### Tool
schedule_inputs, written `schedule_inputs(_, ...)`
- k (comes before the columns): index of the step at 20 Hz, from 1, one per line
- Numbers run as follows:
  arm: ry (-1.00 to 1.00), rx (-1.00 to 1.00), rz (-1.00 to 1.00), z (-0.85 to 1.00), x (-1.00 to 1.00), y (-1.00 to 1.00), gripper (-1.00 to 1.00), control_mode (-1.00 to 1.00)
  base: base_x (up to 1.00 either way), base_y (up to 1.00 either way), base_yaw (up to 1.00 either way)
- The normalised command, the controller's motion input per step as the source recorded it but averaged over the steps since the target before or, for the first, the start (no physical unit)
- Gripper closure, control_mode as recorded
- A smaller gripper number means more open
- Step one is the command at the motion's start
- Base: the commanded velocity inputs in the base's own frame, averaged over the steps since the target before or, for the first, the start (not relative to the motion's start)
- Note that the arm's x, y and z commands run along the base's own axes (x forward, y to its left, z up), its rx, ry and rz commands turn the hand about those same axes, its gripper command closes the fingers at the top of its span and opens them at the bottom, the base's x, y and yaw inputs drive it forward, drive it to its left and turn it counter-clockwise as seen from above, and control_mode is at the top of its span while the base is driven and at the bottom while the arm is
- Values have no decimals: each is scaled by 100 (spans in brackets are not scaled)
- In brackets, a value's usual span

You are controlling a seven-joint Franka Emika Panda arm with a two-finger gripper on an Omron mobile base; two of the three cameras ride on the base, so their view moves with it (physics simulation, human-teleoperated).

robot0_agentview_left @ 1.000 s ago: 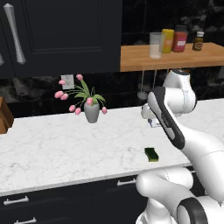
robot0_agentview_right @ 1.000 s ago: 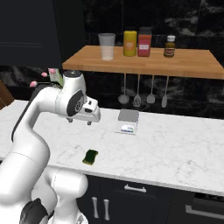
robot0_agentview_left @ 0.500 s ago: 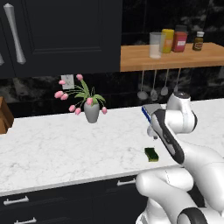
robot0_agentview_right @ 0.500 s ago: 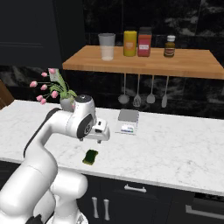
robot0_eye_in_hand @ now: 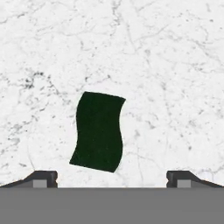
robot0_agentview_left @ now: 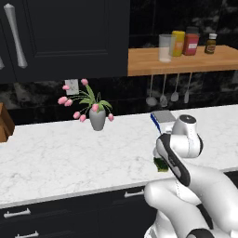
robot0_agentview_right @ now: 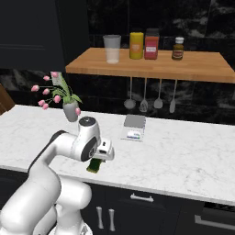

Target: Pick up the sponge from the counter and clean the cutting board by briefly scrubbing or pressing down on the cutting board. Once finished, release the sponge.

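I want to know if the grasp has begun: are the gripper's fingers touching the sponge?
Apart. In the hand view both fingertips sit wide at the bottom edge, with bare counter between each and the sponge.

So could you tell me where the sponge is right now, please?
The sponge lies flat on the counter near its front edge, under the open gripper; in the base views the arm half hides it.

From both base cameras the arm covers part of the sponge (robot0_agentview_left: 161, 164): much of the green still shows on the bench (robot0_agentview_left: 69, 158) (more in the right one). The tool's (robot0_eye_in_hand: 112, 178) fingertips (robot0_eye_in_hand: 43, 178) are cut off by the hand view's bottom edge, just their tops rising. A brown wooden block (robot0_agentview_left: 4, 123) is cropped at the left edge. Shelf jar labels are too small to read.
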Motion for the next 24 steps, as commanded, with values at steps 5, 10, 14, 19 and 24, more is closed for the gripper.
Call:
schedule_inputs(5, 0, 0, 0, -49, 1, 6, -100, -100, 0, 0, 0)
schedule_inputs(10, 1, 0, 0, -47, 5, 17, -100, -100, 0, 0, 0)
schedule_inputs(14, 0, 0, 0, -42, 0, 32, -100, -100, 0, 0, 0)
schedule_inputs(19, 0, 0, 1, -37, -4, 30, -100, -100, 0, 0, 0)
schedule_inputs(24, 2, 0, 0, -46, 0, 4, -100, -100, 0, 0, 0)
